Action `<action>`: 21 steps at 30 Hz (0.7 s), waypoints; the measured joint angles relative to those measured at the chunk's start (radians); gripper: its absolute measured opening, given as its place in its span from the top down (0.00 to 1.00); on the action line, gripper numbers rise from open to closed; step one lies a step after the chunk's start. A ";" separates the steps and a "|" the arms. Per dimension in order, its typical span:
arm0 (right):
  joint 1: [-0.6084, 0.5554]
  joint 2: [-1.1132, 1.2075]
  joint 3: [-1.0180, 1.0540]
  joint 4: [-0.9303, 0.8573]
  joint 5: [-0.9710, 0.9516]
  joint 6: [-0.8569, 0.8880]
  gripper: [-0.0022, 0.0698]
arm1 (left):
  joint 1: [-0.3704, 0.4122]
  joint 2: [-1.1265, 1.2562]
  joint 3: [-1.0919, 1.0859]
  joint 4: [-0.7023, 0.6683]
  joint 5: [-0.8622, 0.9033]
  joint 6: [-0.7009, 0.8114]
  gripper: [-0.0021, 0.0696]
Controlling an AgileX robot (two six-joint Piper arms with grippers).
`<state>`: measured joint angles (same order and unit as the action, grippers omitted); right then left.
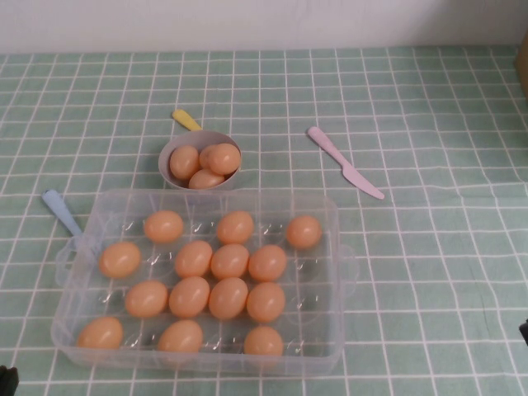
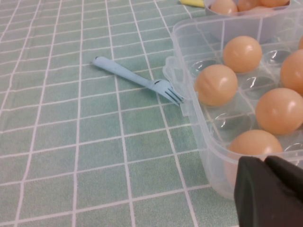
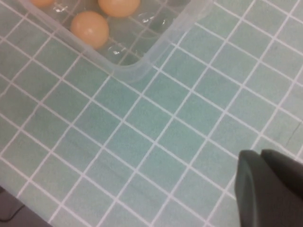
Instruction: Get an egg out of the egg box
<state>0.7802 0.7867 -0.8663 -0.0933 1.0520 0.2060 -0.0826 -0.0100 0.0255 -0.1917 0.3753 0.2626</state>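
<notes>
high view – both tools point(image 1: 7, 381) point(image 1: 523, 330) nearly cropped

Grey bowl point(image 1: 169, 152) of eggs, yellow utensil point(image 1: 186, 120), pink knife point(image 1: 345, 162), blue fork point(image 1: 63, 211) on checked cloth point(image 1: 429, 264)

The desk point(image 1: 429, 272) is covered in a mint-green check with thin white grid lines. The egg box point(image 1: 338, 330) is totally clear plastic, and every egg point(image 1: 228, 298) in it is the same plain matte orange-tan, no marks. At 12 o'clock from it there's a small grey bowl point(image 1: 175, 149) with more of those orange eggs, plus a yellow handle point(image 1: 186, 120) behind it. Pale pink knife point(image 1: 345, 163) at 2 o'clock, light blue fork point(image 2: 137, 79) at 10. Left tool point(image 2: 270, 194) and right tool point(image 3: 270, 187) are both black.
</notes>
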 joint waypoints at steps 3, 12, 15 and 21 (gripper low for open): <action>0.000 0.000 0.049 0.000 -0.060 0.002 0.99 | 0.000 0.000 0.000 0.000 0.000 0.000 0.98; -0.272 -0.055 0.380 0.079 -0.580 0.003 0.99 | 0.000 0.000 0.000 0.000 0.000 0.000 0.98; -0.446 -0.126 0.529 0.157 -0.752 0.003 0.99 | 0.000 0.000 0.000 0.000 0.000 0.000 0.98; -0.656 -0.385 0.755 0.220 -0.906 0.003 0.99 | 0.000 0.000 0.000 0.000 0.000 0.000 0.98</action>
<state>0.1245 0.4014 -0.1109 0.1264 0.1464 0.2088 -0.0826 -0.0100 0.0255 -0.1917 0.3753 0.2626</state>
